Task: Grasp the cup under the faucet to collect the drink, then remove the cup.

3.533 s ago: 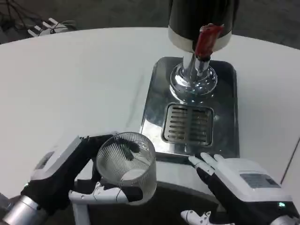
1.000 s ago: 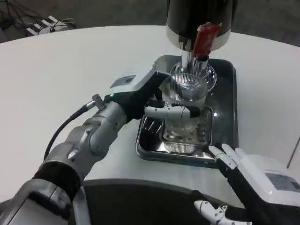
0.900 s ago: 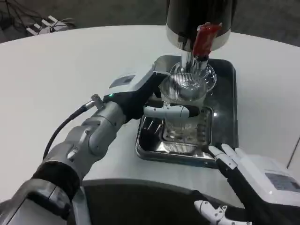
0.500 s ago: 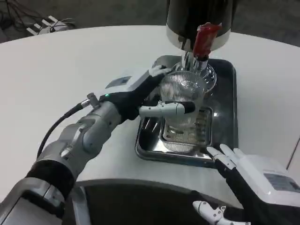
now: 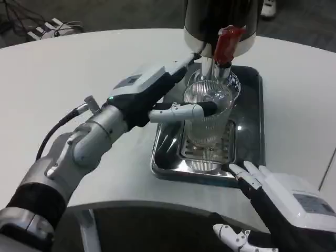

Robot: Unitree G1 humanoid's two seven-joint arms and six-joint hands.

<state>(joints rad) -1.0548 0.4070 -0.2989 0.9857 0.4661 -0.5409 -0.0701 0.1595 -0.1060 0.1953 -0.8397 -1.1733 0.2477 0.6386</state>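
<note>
Nearest you, your right hand rests at the table edge just before the metal tray, fingers spread, holding nothing. Farther in, your left hand has let go of the ribbed clear cup (thumb across its near side, other fingers behind). The cup sits over the tray's slotted grate, directly below the faucet of the dispenser.

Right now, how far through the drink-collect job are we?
Done: the left robot hand has set the ribbed clear cup down and let go of it on the drip tray, beneath the faucet with its red lever. In hand: drawing the open left hand away from the cup; no liquid visible in the cup. Left: collecting the drink, then removing the cup. The right robot hand waits open at the table's near edge.
</note>
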